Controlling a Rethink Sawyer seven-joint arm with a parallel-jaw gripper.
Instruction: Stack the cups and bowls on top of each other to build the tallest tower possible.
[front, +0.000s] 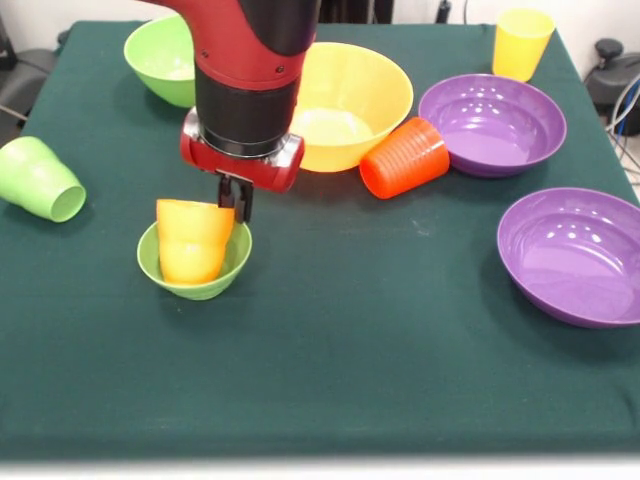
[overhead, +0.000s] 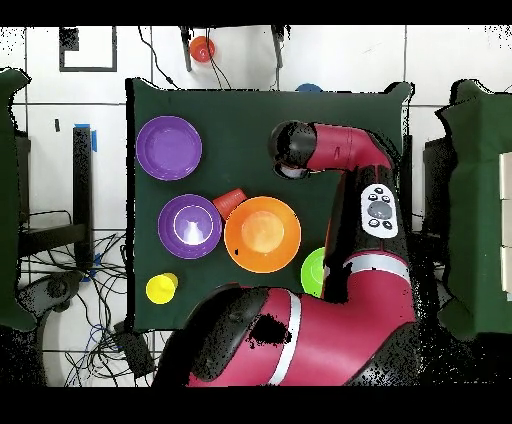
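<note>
While the hand (front: 236, 196) sits low at the left of the frame, I cannot tell its grip. An orange cup (front: 192, 238) leans in a small green bowl (front: 160, 268): light, hard, slippery. Pinch its rim.

On the tabletop (front: 350, 380), a cup (front: 192, 238) stands in a small bowl (front: 194, 270); the large bowl (front: 350, 100) lies at its 1 o'clock, two shallow bowls (front: 492, 122) at 2 and 3.
</note>
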